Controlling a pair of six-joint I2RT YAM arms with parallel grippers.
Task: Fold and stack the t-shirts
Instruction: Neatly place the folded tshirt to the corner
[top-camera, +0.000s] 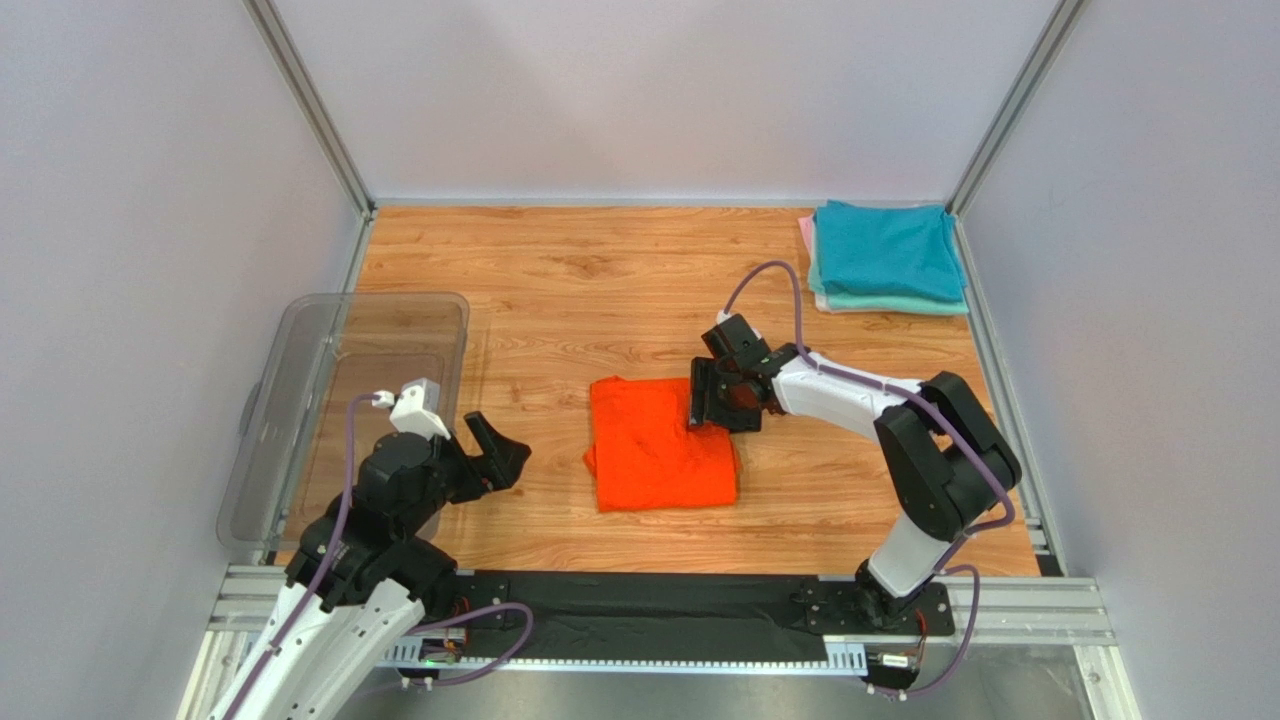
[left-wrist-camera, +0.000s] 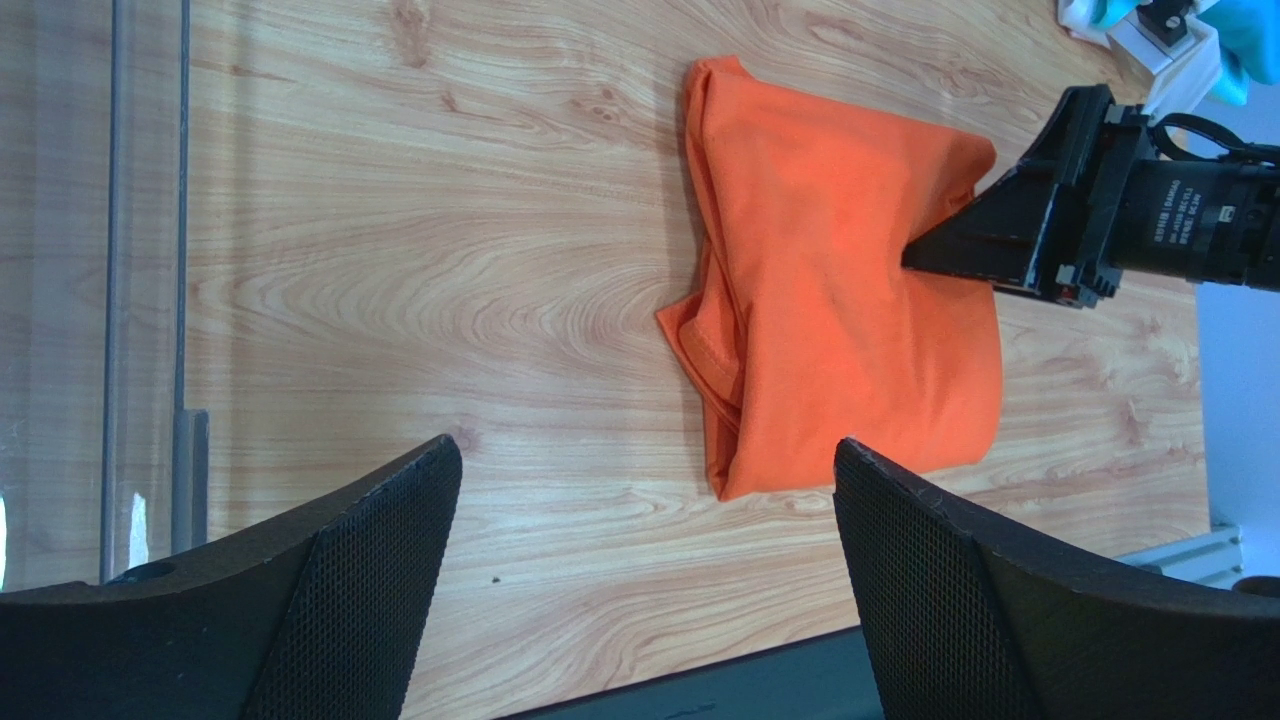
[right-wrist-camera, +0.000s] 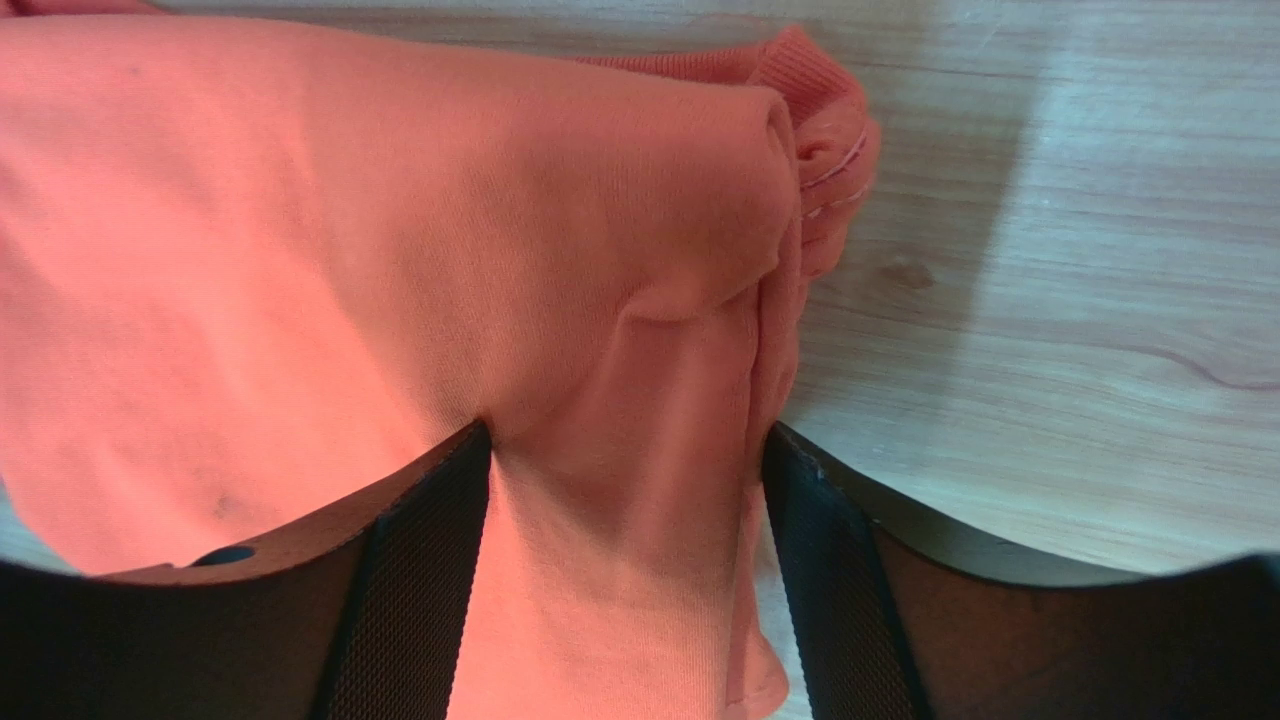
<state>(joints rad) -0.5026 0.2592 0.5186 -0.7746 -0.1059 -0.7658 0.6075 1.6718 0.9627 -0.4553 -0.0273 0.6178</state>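
Note:
The orange t-shirt (top-camera: 661, 443) lies folded into a rectangle at the middle of the table, also in the left wrist view (left-wrist-camera: 842, 285). My right gripper (top-camera: 712, 402) is at its far right corner, jaws closing round a bunched fold of orange fabric (right-wrist-camera: 376, 225) that fills the gap (right-wrist-camera: 624, 450). My left gripper (top-camera: 504, 450) is open and empty, left of the shirt and apart from it (left-wrist-camera: 646, 465). A teal t-shirt (top-camera: 887, 248) tops a folded stack at the far right, with a mint edge (top-camera: 887, 305) and a pink edge (top-camera: 809, 248) under it.
A clear plastic tub (top-camera: 301, 405) stands along the left side, next to my left arm; its wall shows in the left wrist view (left-wrist-camera: 143, 300). Metal frame rails bound the wooden table (top-camera: 601, 285). A black strip runs along the near edge (top-camera: 646, 600).

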